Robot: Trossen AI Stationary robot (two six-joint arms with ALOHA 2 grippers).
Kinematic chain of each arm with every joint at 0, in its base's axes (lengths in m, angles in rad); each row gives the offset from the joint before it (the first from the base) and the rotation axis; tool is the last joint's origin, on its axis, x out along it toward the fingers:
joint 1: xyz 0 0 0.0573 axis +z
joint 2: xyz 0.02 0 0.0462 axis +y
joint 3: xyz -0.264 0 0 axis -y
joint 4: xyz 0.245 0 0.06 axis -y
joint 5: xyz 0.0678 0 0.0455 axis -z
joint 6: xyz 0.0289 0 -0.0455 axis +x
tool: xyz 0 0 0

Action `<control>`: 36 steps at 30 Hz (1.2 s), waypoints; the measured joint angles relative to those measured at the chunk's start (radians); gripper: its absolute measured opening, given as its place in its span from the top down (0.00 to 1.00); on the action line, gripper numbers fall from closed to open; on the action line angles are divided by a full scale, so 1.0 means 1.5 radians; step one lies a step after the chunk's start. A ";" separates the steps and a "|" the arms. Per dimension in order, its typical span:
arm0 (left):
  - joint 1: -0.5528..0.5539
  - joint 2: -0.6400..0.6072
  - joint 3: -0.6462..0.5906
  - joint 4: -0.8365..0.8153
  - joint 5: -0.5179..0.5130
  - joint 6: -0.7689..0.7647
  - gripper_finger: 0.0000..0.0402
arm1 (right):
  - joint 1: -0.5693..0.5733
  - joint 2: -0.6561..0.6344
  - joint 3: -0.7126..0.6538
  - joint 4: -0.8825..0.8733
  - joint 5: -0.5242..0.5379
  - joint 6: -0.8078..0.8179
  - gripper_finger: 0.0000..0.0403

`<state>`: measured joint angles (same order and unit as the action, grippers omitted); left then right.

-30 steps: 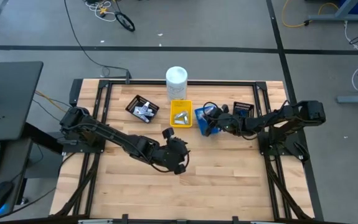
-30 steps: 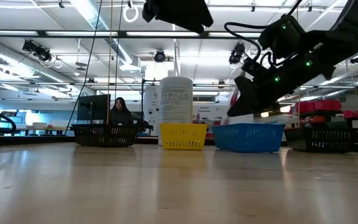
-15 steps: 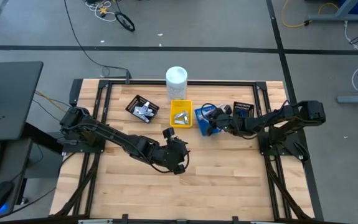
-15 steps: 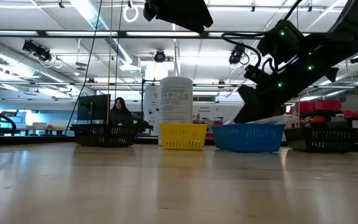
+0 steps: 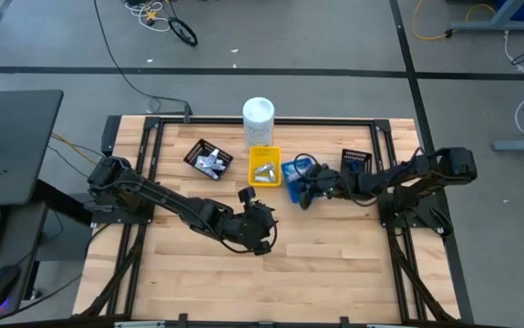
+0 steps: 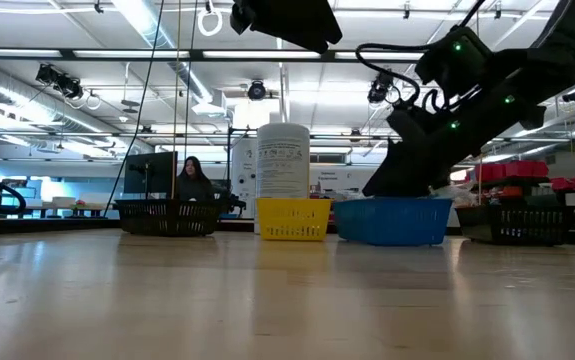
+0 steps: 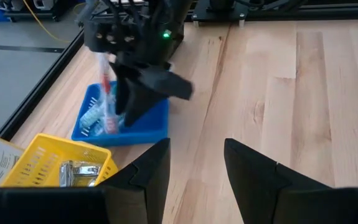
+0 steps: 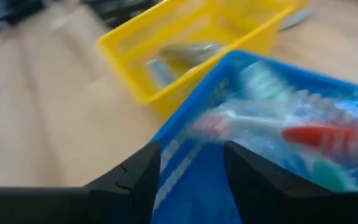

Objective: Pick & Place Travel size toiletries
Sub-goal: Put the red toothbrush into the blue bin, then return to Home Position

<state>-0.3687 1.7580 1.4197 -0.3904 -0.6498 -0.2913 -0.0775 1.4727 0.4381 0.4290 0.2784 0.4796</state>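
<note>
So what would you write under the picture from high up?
Right gripper reaches the blue tray of toothbrushes, beside the yellow tray, while the left gripper waits mid-table.

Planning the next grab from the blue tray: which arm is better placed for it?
The right. Its claw is open at the blue tray, over the toothbrushes. The left claw, also open, hangs mid-table, away from every tray.

trays: 4 [image 5: 210, 160] | white container: 1 [image 5: 258, 113] | toothbrushes: perhaps 3 [image 7: 107, 99]
</note>
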 joint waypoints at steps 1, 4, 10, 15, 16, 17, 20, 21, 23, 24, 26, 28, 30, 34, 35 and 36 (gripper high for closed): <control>0.000 0.000 0.000 0.000 0.000 0.000 0.60 | 0.006 0.000 0.000 0.001 -0.016 0.002 0.54; 0.000 0.000 0.000 0.000 0.000 0.000 0.60 | 0.024 0.000 0.000 0.017 -0.047 -0.020 0.54; 0.000 0.000 0.000 0.000 0.000 0.000 0.60 | 0.044 -0.013 0.000 0.060 0.018 -0.077 0.54; 0.000 0.000 0.000 0.000 0.000 0.000 0.60 | 0.067 -0.043 0.000 0.055 0.001 -0.075 0.54; 0.000 0.000 0.000 0.001 0.000 0.000 0.60 | 0.073 -0.050 0.000 0.056 -0.010 -0.076 0.54; 0.000 0.000 0.000 0.000 0.000 0.000 0.60 | 0.080 -0.059 0.000 0.056 -0.018 -0.079 0.54; 0.000 0.000 0.000 0.000 0.000 0.000 0.60 | 0.105 -0.083 0.000 0.070 -0.034 -0.111 0.54; 0.000 0.000 0.000 0.000 0.000 0.000 0.60 | 0.113 -0.089 0.000 0.084 -0.034 -0.121 0.54; 0.000 0.000 0.000 0.001 0.000 0.000 0.60 | 0.130 -0.100 0.000 0.109 -0.030 -0.135 0.54; 0.000 0.000 0.000 0.000 0.000 0.000 0.60 | 0.137 -0.106 0.000 0.121 -0.027 -0.138 0.54; 0.000 0.000 0.000 0.001 0.000 0.000 0.60 | 0.151 -0.116 0.000 0.144 -0.014 -0.139 0.54; 0.000 0.000 0.000 0.000 0.000 0.000 0.60 | 0.163 -0.123 0.000 0.155 -0.003 -0.139 0.55; 0.000 0.000 0.000 0.001 0.000 0.000 0.60 | 0.177 -0.123 0.000 0.166 0.017 -0.139 0.58; 0.000 0.000 0.000 0.001 0.000 0.000 0.60 | 0.204 -0.123 0.000 0.166 0.028 -0.133 0.74; 0.000 0.000 0.000 0.001 0.000 0.000 0.60 | 0.210 -0.123 0.000 0.166 0.029 -0.133 0.80; 0.000 0.000 0.000 0.001 0.000 0.000 0.60 | 0.216 -0.123 0.000 0.167 0.029 -0.133 0.86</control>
<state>-0.3687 1.7580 1.4200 -0.3897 -0.6498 -0.2913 0.2469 1.2888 0.4381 0.6787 0.3214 0.2797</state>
